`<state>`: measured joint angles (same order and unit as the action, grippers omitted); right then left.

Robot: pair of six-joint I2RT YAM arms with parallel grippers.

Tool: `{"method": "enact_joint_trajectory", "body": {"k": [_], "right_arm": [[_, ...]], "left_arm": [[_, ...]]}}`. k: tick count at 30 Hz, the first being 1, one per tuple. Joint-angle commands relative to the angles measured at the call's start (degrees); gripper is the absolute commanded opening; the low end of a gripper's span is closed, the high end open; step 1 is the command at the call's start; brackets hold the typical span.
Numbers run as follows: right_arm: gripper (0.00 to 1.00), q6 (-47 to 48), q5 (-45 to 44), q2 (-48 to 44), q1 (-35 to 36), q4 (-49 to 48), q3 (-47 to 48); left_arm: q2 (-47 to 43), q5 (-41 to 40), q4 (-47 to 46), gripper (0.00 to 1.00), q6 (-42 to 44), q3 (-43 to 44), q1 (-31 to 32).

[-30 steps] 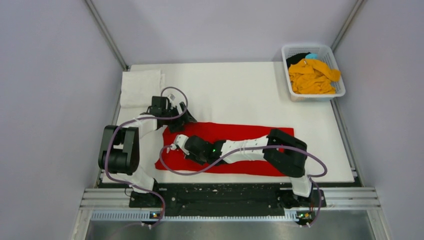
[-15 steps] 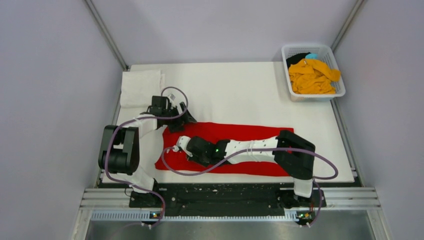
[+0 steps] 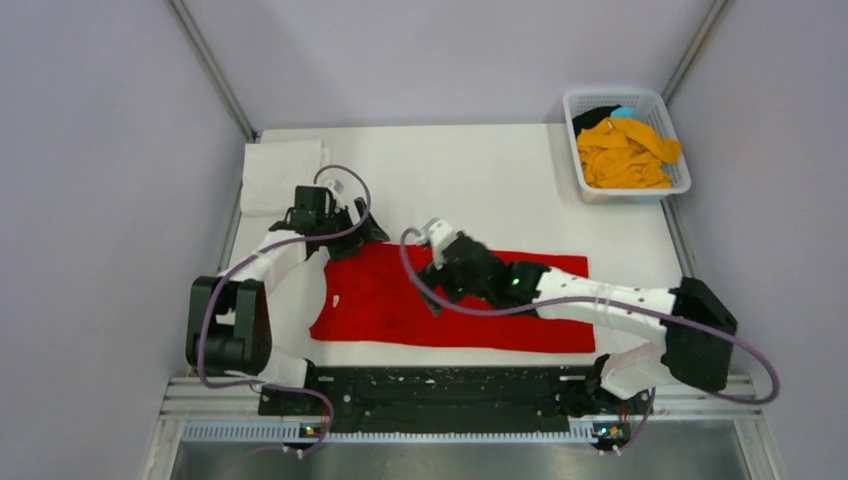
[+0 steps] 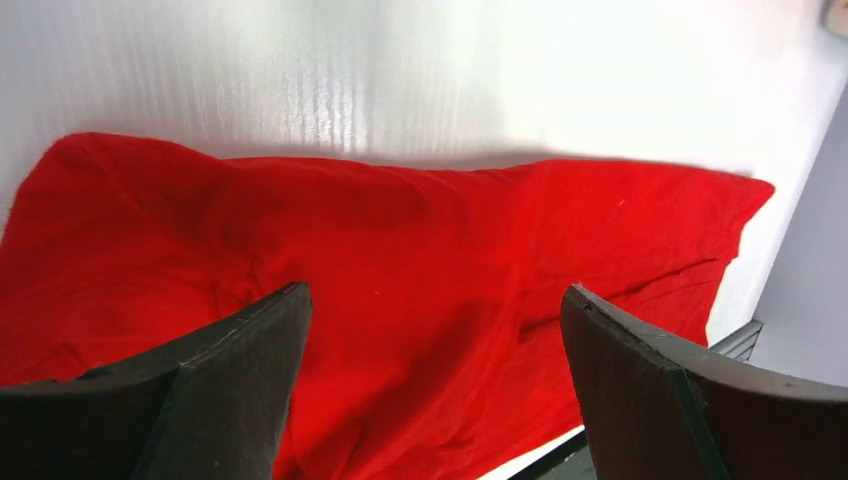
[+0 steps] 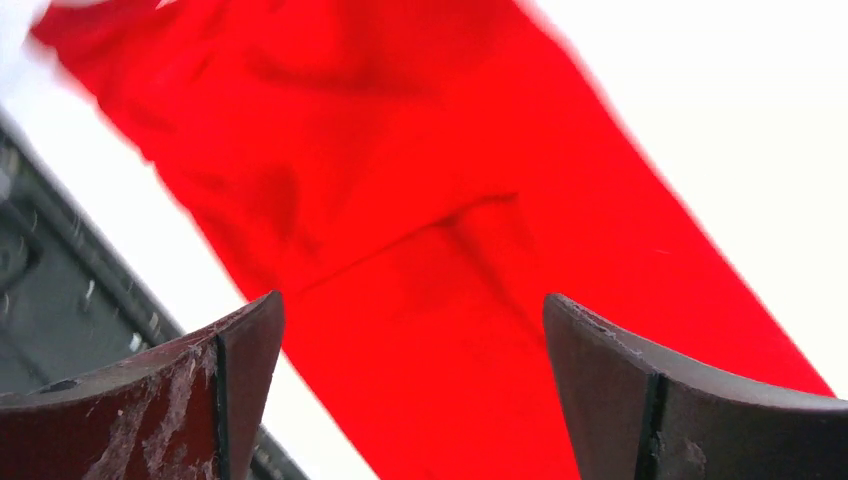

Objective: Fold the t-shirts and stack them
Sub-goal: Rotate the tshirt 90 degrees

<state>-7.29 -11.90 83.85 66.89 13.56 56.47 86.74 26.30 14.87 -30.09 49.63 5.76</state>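
The red t-shirt is spread flat as a long strip along the near part of the bench, apparently so that it can next be folded across its length. A white t-shirt, already folded, is set at the far left corner, seemingly as the base of the stack. The left tool is held over the strip's far left corner and the right tool above its middle, both released, jaws wide, nothing gripped; the orange-yellow t-shirt and a black t-shirt are seen crumpled in the basket, not yet handled.
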Motion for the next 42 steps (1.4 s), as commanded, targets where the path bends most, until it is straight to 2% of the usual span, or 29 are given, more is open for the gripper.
{"method": "enact_joint_trajectory", "body": {"k": [1, 6, 9, 12, 15, 19, 22, 25, 29, 31, 32, 35, 36, 39, 42], "right_arm": [[0.99, -11.94, 5.32, -8.75, -15.63, -4.80, -7.29], [0.99, -15.93, 12.81, -10.41, -28.00, -5.31, -13.38], [0.99, -15.98, 16.81, -6.62, -31.84, -5.50, -14.36], [0.99, -14.87, 19.06, -1.73, -33.80, -6.93, -14.78], [0.99, -14.22, 20.70, 2.29, -34.44, -6.66, -13.82], [0.99, -13.63, 24.01, 2.86, -34.51, -5.46, -14.15], [0.99, -12.40, 30.38, 2.56, -34.24, -4.49, -15.12], [0.99, -13.77, 38.06, 4.17, -32.85, -5.33, -15.30], [0.99, -10.34, 39.21, 8.40, -26.42, -2.79, -11.06], [0.99, -9.26, 38.27, 11.01, -23.50, -0.48, -7.86], [0.99, -9.28, 38.27, 11.97, -22.53, -0.09, -6.63], [0.99, -10.58, 35.15, 13.59, -21.47, 1.21, -3.56], [0.99, -10.72, 32.14, 13.77, -21.51, 2.63, -2.42], [0.99, -10.94, 24.47, 12.38, -21.49, 6.29, 0.06], [0.99, -11.16, 22.18, 9.20, -21.46, 8.86, 1.44]], "left_arm": [[-8.44, -2.89, 3.94, 0.99, -0.97, 1.68, 2.09], [-15.71, -4.74, 1.41, 0.99, -6.95, -5.98, 8.00], [-15.84, -2.55, -6.23, 0.99, -11.71, -12.35, 8.73], [-12.15, -3.35, -15.87, 0.99, -15.39, -16.54, 8.92], [-3.74, -5.93, -19.75, 0.99, -15.89, -12.82, 8.92], [11.59, -6.82, -18.46, 0.99, -15.44, 1.44, 8.54], [24.04, -3.70, -12.11, 0.99, -14.16, 18.41, 8.35], [36.81, -1.76, -6.76, 0.99, -14.59, 37.57, 8.67], [58.47, 4.17, -5.07, 0.99, -19.91, 67.93, 10.97], [69.05, 6.56, -8.58, 0.99, -25.73, 84.59, 12.73], [73.23, 6.36, -14.23, 0.99, -30.26, 89.76, 13.64], [79.59, 1.94, -33.99, 0.99, -42.77, 93.17, 15.70], [80.38, 0.12, -35.41, 0.99, -42.94, 94.00, 16.31], [78.97, -5.70, -29.47, 0.99, -35.73, 94.09, 17.26], [76.50, -10.15, -26.86, 0.99, -29.61, 92.44, 17.15]]}}
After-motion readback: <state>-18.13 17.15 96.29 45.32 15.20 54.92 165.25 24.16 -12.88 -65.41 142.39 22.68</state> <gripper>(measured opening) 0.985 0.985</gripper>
